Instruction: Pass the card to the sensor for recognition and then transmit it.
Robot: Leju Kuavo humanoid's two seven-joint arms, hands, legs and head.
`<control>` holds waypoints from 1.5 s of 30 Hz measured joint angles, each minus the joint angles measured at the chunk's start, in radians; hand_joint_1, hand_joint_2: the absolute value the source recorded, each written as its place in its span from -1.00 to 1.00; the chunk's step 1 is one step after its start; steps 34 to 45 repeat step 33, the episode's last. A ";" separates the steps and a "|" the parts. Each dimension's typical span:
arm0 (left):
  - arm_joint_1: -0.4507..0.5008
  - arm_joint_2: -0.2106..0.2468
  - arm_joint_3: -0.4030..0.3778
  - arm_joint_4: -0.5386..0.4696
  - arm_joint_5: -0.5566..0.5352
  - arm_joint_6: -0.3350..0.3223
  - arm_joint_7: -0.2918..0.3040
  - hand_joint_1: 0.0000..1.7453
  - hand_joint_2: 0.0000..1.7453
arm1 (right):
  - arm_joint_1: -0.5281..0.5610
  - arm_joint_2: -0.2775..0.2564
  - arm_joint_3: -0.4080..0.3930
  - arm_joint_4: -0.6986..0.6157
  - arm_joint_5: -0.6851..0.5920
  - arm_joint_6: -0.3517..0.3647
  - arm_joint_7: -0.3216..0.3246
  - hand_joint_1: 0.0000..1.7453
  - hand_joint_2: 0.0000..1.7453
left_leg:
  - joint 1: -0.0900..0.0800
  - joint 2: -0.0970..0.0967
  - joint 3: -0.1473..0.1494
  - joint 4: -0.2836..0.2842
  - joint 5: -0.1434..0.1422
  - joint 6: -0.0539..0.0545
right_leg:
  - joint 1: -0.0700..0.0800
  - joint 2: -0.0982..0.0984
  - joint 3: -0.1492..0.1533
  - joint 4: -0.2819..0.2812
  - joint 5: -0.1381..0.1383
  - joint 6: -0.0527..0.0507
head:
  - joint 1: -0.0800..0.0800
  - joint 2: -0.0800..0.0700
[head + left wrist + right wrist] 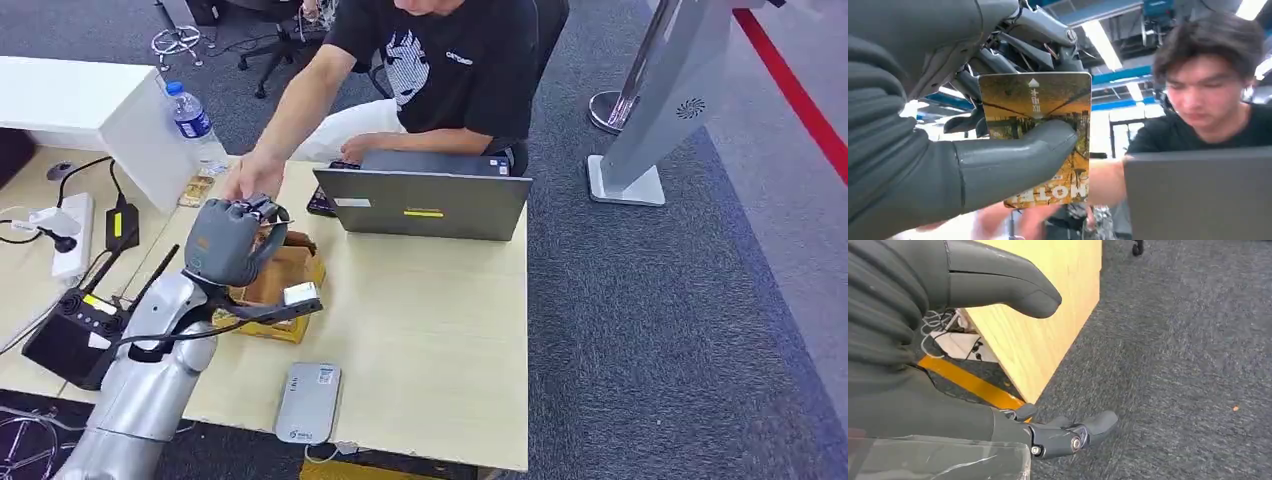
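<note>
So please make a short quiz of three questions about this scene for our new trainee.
1. True or false: the left robot hand holds the card.
2. What grey device lies near the table's front edge?
A) card reader
B) keyboard
C) tablet
3. What is the right robot hand holding?

Key:
1. True
2. A
3. Nothing; it hangs open beside the table, above the carpet.

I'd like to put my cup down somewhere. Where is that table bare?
Bare wood lies right of the cardboard box, between the laptop and the grey sensor, out to the table edge. The left end is crowded: left hand, cables, power strip.
</note>
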 joint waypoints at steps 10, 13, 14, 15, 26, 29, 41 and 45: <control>-0.261 -0.038 0.117 0.188 0.034 -0.093 0.031 1.00 1.00 | -0.049 0.000 0.022 0.003 0.046 -0.032 0.020 -1.00 1.00 | 0.000 0.001 0.001 0.000 0.002 -0.001 | 0.000 0.001 0.000 0.001 0.002 -0.002 | 0.000 0.000; -0.267 -0.045 0.134 0.219 0.034 -0.086 0.027 -1.00 1.00 | -0.053 0.000 0.022 0.004 0.046 -0.032 0.020 -1.00 1.00 | 0.000 0.001 0.000 0.000 0.002 -0.001 | 0.000 0.001 0.000 0.001 0.002 -0.002 | -0.001 0.000; -0.266 -0.048 0.137 0.223 0.034 -0.085 0.023 -1.00 1.00 | -0.053 0.000 0.022 0.004 0.046 -0.032 0.020 -1.00 1.00 | 0.000 0.000 0.000 0.000 0.002 -0.001 | 0.000 0.001 0.000 0.001 0.002 -0.002 | 0.000 0.000; -0.264 -0.049 0.139 0.225 0.034 -0.082 0.015 -1.00 1.00 | -0.054 0.000 0.022 0.004 0.046 -0.032 0.020 -1.00 1.00 | 0.000 0.000 0.000 0.000 0.002 -0.001 | 0.000 0.001 0.000 0.001 0.002 -0.002 | 0.000 0.000; -0.161 -0.053 0.251 0.216 0.155 0.021 -0.065 -1.00 1.00 | -0.054 0.002 0.022 0.004 0.047 -0.030 0.011 -1.00 1.00 | 0.000 0.001 0.000 -0.001 0.002 -0.001 | 0.000 0.001 -0.001 0.001 0.002 -0.002 | -0.001 0.000; -0.096 -0.072 0.361 0.153 0.306 -0.017 -0.156 -1.00 1.00 | -0.049 0.003 0.022 0.004 0.046 -0.030 0.003 -1.00 1.00 | 0.000 0.002 0.000 -0.001 0.001 -0.001 | 0.000 0.003 -0.001 0.001 0.002 -0.002 | 0.000 0.000; 0.017 -0.093 0.571 0.075 0.659 -0.170 -0.313 -1.00 1.00 | -0.020 0.004 0.016 0.004 0.043 -0.045 -0.001 -1.00 1.00 | 0.000 0.005 0.001 -0.003 -0.001 -0.002 | 0.000 0.005 -0.001 0.001 0.000 -0.003 | -0.001 0.000; 0.017 -0.093 0.571 0.075 0.659 -0.170 -0.313 -1.00 1.00 | -0.020 0.004 0.016 0.004 0.043 -0.045 -0.001 -1.00 1.00 | 0.000 0.005 0.001 -0.003 -0.001 -0.002 | 0.000 0.005 -0.001 0.001 0.000 -0.003 | -0.001 0.000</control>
